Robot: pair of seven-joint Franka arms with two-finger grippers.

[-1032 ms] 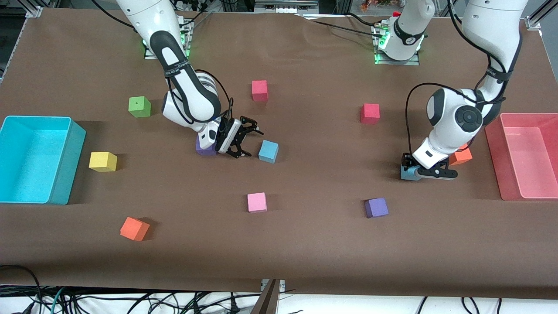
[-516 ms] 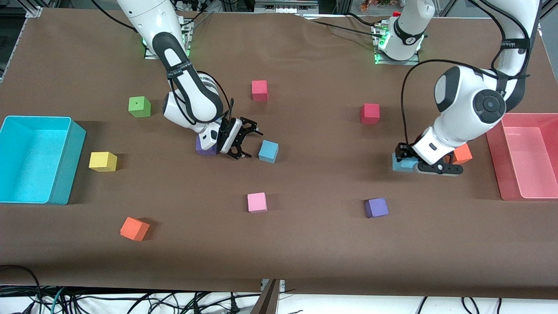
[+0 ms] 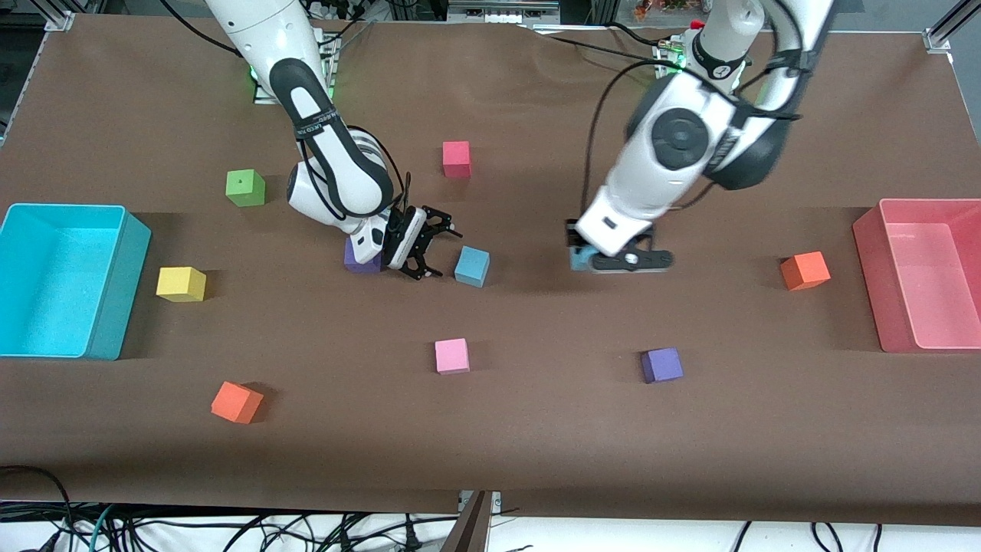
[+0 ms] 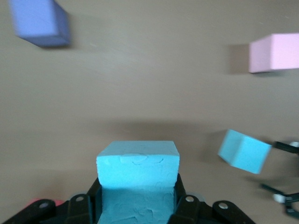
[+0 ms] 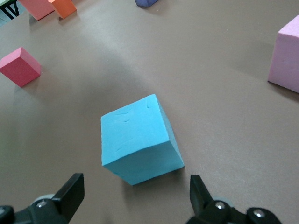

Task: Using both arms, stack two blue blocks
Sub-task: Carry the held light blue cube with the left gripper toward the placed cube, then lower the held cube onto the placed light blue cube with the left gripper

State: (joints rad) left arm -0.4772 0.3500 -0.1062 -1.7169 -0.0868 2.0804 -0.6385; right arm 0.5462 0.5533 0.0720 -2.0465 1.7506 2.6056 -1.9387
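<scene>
One sky-blue block (image 3: 472,266) rests on the brown table near the middle. It also shows in the right wrist view (image 5: 140,138) and in the left wrist view (image 4: 243,150). My right gripper (image 3: 429,247) is open and empty, low beside this block toward the right arm's end, not touching it. My left gripper (image 3: 592,259) is shut on the second sky-blue block (image 3: 580,258), which fills the space between its jaws in the left wrist view (image 4: 138,179). It holds the block above the table, toward the left arm's end from the resting block.
A purple cube (image 3: 362,258) sits under the right wrist. A pink cube (image 3: 451,356), a purple cube (image 3: 662,365) and an orange cube (image 3: 805,271) lie around. A cyan bin (image 3: 65,280) and a pink bin (image 3: 923,272) stand at the table's ends.
My left arm lifted the blue block from beside the orange cube and carried it toward the table's middle. The right arm has hardly moved.
</scene>
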